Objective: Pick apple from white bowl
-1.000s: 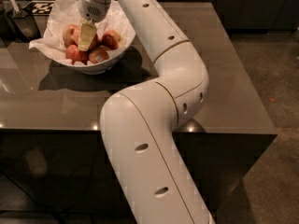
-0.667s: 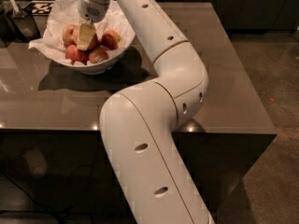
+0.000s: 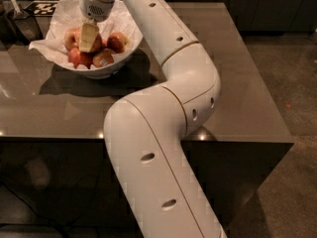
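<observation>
Reaches into white bowl at far left of table. Puts gripper low among the fruit, right at apple near bowl centre, likely to bracket it for lifting. Cannot tell jaw opening or whether anything is held.

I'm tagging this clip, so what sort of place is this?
Probably a kitchen or break-room counter: a glossy dark countertop, a white bowl of apples, with the gripper down inside it.

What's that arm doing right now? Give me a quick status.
The gripper down inside white bowl, over middle apple. Not lifted yet. Crowded by neighbouring apples.
</observation>
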Action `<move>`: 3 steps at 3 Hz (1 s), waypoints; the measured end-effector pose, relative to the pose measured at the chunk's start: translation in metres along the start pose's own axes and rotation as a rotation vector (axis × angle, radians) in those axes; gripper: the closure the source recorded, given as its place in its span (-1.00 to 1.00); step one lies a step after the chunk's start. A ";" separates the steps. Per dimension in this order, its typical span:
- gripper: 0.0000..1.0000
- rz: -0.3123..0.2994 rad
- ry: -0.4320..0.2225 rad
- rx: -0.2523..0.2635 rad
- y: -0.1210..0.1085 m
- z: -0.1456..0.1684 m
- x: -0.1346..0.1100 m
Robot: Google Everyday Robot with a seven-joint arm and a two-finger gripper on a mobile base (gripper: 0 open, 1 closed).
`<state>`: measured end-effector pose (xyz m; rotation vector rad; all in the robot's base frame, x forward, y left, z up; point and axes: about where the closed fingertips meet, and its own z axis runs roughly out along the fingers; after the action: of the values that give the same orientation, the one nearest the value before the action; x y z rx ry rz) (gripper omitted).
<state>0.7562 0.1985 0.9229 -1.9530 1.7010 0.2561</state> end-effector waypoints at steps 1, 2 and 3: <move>1.00 -0.007 -0.016 0.035 0.000 -0.027 -0.014; 1.00 -0.035 -0.043 0.063 0.004 -0.059 -0.033; 1.00 -0.086 -0.073 0.088 0.009 -0.090 -0.053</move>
<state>0.7194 0.1978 1.0208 -1.9231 1.5520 0.2143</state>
